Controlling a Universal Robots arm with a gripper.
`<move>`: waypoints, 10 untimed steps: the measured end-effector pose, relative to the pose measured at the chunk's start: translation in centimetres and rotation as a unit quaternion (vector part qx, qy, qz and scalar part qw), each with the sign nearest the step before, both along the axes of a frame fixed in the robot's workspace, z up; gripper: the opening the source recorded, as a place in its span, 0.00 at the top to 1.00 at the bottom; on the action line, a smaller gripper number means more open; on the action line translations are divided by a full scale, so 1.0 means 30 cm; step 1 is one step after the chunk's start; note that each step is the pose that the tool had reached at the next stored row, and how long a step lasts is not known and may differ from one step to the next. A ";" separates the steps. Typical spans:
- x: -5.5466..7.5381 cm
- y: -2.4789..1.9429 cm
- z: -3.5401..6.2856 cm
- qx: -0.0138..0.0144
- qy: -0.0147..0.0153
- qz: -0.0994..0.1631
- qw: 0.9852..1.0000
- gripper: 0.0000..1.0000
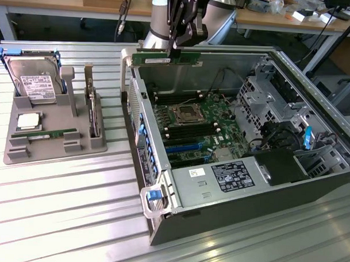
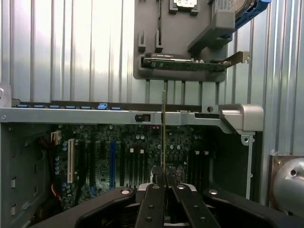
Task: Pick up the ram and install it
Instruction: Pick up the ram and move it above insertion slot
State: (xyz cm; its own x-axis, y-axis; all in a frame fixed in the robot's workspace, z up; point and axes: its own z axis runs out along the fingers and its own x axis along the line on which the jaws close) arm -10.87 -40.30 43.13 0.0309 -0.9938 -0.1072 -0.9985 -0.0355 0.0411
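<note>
Pincer (image 2: 164,176) squeezes the ram (image 1: 166,60) tight above the computer box (image 1: 218,220); keep it straight and level.

We see a green ram (image 1: 166,60), a grey tray (image 1: 48,151), a green motherboard (image 1: 192,123) and a silver ribbed tabletop (image 1: 63,207).

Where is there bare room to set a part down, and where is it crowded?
Bare ribbed table nearer the camera than the grey tray, and a narrow strip between tray and open computer case. Crowded: the tray itself and the case's motherboard.
</note>
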 end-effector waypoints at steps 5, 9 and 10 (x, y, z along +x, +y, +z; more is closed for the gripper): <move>0.039 0.000 -0.007 0.000 0.000 0.000 1.000 0.88; 0.075 0.000 -0.013 0.000 0.000 0.000 1.000 0.88; 0.081 0.000 -0.014 0.000 0.000 0.000 1.000 0.88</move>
